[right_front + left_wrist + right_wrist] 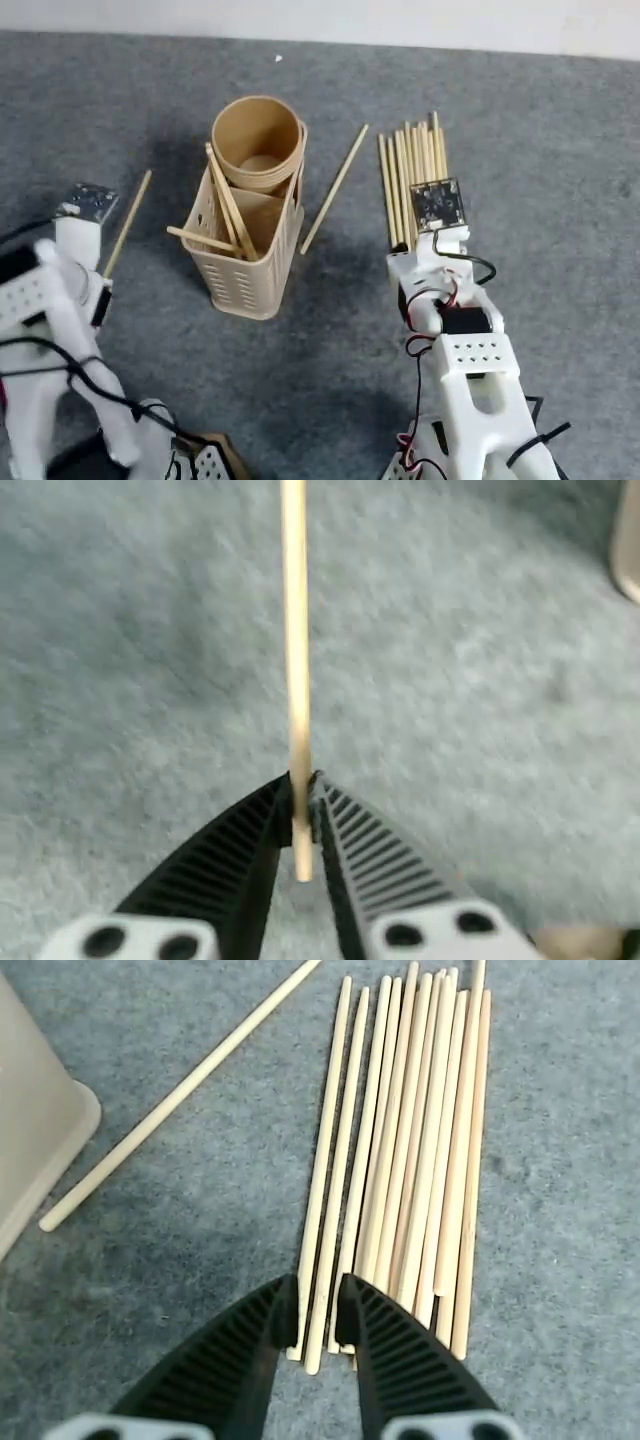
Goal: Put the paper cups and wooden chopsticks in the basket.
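Standing by the table, I see the left gripper (300, 785) clenched on the very end of one held chopstick (294, 630). In the high view that stick slants toward 1 o'clock and sits at 9 o'clock from the basket (235, 285), well apart from it. The basket stands on the grey carpet (540, 120) with the paper cups (258, 140) nested in its 12 o'clock end and a few sticks leaning in the 6 o'clock half. To do this step well, I reckon the arm should raise the stick above the rim, carry it over that open half, tip it steep and only then let go. Gripped so near its end, the long free length could swing and catch the rim or the cups. The right gripper (316, 1295) sits at the 6 o'clock end of the row of chopsticks (420, 1160), which lies at 3 o'clock from the basket. Its fingers are narrowly parted around the ends of the one or two sticks nearest the basket, and I can't tell whether they touch the wood. It would do best to close on a single stick. A loose chopstick (180, 1095) lies between row and basket. The wrist views settle each grip, while the high view adds the cups, the basket's filling and the gap left to cross.
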{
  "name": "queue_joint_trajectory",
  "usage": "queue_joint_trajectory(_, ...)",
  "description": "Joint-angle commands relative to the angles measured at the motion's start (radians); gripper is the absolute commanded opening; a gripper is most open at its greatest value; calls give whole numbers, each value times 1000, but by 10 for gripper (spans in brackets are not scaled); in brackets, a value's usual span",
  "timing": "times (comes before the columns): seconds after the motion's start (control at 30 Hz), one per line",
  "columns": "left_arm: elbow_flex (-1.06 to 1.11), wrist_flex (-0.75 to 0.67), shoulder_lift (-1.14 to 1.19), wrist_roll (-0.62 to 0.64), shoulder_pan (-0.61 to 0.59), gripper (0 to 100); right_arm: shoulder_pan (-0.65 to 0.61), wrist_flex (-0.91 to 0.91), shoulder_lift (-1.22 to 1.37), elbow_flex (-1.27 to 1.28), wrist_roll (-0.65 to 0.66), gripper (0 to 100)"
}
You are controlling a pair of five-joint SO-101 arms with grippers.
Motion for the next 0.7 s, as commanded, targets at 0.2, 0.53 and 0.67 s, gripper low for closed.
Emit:
queue_joint_trajectory(0.2,28,-35,-51,15,38,154,-10,-10,1,-7,5,83)
queue_joint_trajectory(0.53,24,-287,180,17,176,151,-16,-10,1,-7,5,83)
queue_joint_trajectory(0.67,21,-416,323,17,211,151,-16,-10,1,-7,6,83)
